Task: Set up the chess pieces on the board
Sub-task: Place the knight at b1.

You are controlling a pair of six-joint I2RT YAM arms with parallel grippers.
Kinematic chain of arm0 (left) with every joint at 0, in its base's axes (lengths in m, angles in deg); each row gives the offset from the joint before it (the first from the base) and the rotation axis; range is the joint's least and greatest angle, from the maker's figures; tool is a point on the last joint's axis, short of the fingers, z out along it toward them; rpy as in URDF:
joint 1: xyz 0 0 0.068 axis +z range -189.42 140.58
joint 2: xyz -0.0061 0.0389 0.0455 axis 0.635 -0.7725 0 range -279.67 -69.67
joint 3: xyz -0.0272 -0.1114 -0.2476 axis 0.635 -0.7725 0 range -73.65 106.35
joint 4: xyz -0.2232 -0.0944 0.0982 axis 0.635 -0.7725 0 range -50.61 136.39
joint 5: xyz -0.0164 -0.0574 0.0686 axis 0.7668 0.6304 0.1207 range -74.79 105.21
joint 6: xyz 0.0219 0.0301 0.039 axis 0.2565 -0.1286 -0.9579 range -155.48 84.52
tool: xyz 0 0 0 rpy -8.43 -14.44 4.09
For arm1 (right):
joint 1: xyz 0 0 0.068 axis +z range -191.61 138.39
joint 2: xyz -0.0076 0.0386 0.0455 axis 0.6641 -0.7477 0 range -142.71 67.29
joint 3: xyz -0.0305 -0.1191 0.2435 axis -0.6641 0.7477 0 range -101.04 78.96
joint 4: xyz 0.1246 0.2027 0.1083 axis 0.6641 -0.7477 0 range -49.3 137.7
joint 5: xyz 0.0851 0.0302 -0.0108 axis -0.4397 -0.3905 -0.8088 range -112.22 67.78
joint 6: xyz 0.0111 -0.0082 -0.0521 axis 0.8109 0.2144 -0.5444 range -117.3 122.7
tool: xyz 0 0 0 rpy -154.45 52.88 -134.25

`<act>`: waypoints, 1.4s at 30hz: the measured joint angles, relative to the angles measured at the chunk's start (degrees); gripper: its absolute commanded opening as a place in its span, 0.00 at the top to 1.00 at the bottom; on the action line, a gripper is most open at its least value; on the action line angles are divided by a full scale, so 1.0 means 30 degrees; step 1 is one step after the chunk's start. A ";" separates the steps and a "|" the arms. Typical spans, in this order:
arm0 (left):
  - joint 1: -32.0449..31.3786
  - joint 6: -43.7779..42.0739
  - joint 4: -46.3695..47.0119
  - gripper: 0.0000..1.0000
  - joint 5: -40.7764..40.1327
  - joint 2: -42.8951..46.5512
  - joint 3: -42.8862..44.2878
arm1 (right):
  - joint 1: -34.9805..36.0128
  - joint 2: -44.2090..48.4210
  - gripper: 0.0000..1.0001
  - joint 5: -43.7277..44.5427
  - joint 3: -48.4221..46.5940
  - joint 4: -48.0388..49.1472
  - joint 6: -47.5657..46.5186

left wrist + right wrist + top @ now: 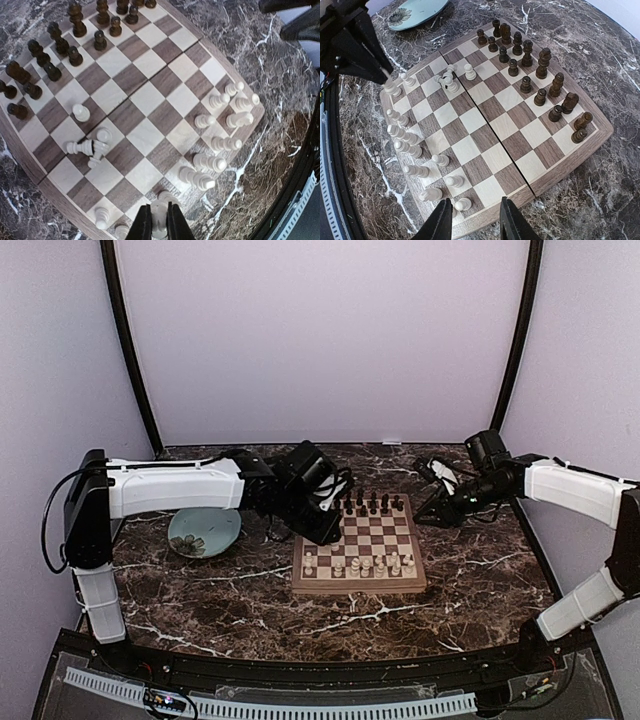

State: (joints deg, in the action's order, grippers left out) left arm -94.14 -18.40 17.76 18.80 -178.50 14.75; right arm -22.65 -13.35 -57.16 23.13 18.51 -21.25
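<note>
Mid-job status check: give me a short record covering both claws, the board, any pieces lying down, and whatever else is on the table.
left claw: shut on a white piece at the edge of the board
right claw: open, empty, beside the board's right edge
dark pieces: upright, two rows, far side
white pieces: mostly upright, near side
tipped pieces: a few white ones lying on the board's left side
plate: on the table, left of the board

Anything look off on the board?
Yes. A few white pieces lie toppled in a heap on the board, ahead of the white ranks. The left gripper is shut on another white piece.
</note>
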 measured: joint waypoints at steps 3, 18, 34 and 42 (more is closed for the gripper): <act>-0.0335 0.0022 -0.0095 0.96 0.0007 0.0000 -0.0605 | 0.0000 -0.0175 0.66 0.0000 0.0000 -0.0044 0.0000; -0.0430 -0.0007 -0.0619 0.96 0.0124 -0.0816 -0.1115 | 0.0000 -0.0197 0.65 0.0000 0.0000 -0.0117 -0.0007; -0.0474 -0.0204 -0.1100 0.96 0.0146 -0.1406 -0.0976 | 0.0000 -0.0197 0.65 0.0000 0.0000 -0.0117 -0.0131; -0.0481 -0.0335 -0.1457 0.92 0.0153 -0.1523 -0.0838 | 0.0000 -0.0197 0.66 0.0000 0.0000 -0.0117 -0.0146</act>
State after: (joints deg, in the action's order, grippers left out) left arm -95.58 -19.40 13.39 19.26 -183.07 12.24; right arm -22.65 -13.94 -57.16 23.13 18.16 -21.68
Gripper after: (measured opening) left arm 0.096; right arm 0.346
